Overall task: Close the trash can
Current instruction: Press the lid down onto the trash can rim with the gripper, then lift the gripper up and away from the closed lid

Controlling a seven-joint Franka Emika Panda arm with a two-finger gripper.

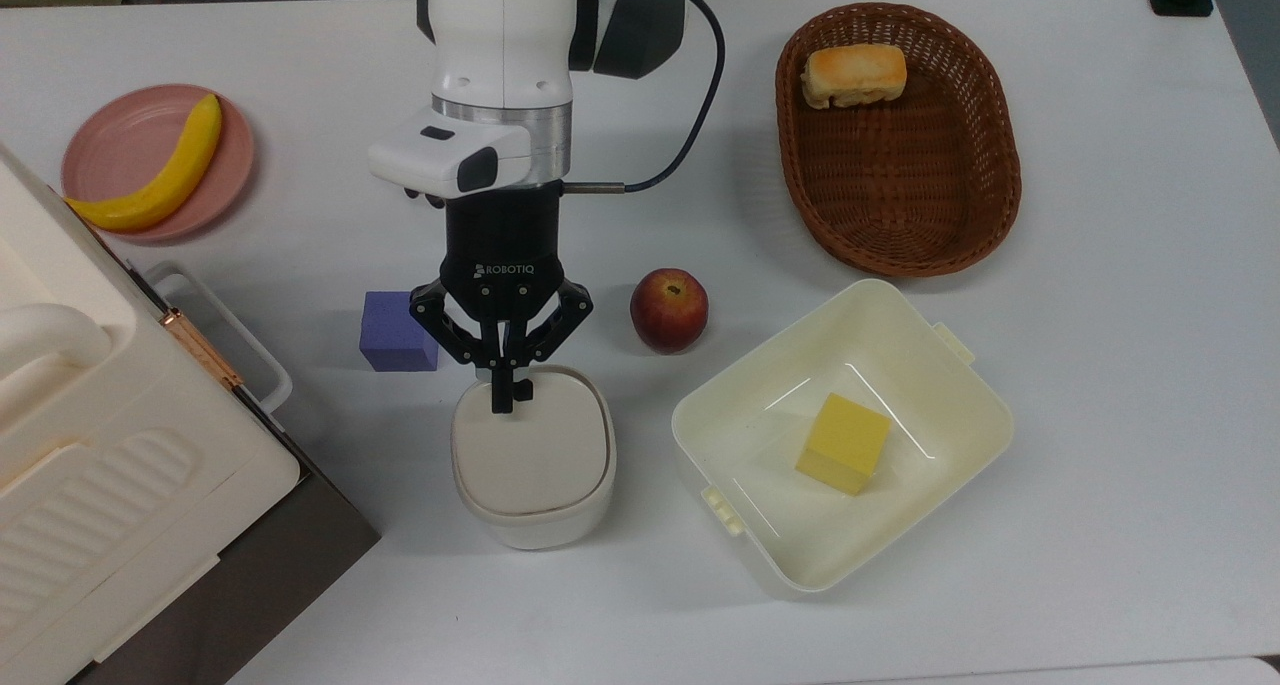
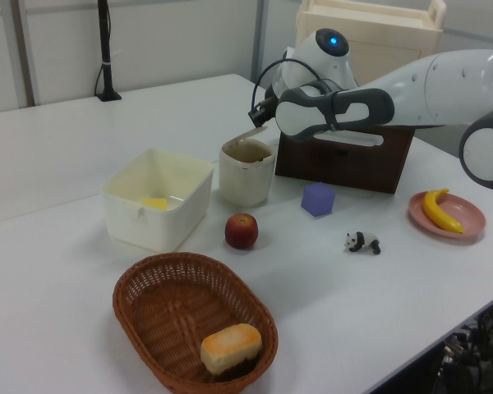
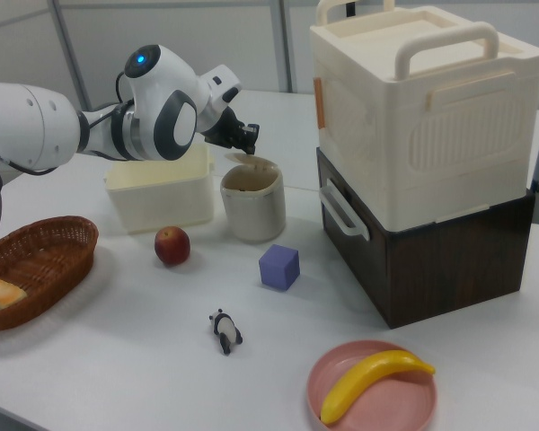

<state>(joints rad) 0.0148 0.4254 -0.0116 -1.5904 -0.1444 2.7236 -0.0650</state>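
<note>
While the lid (image 2: 248, 136) is not yet flat on the trash can (image 1: 533, 457), the task is judged as nearly finished. In the top view, going left to right, a purple cube (image 1: 396, 331) is seen, then the trash can at the middle of the worktop (image 1: 1100, 365), then an apple (image 1: 669, 310) and a cream tub (image 1: 842, 435). The gripper (image 1: 503, 393) is placed over the lid's raised edge, probably so that the lid can be pushed down. The jaws are closed together and nothing is held; whether the lid is touched cannot be told. In the left view the lid is tilted, a gap being left.
</note>
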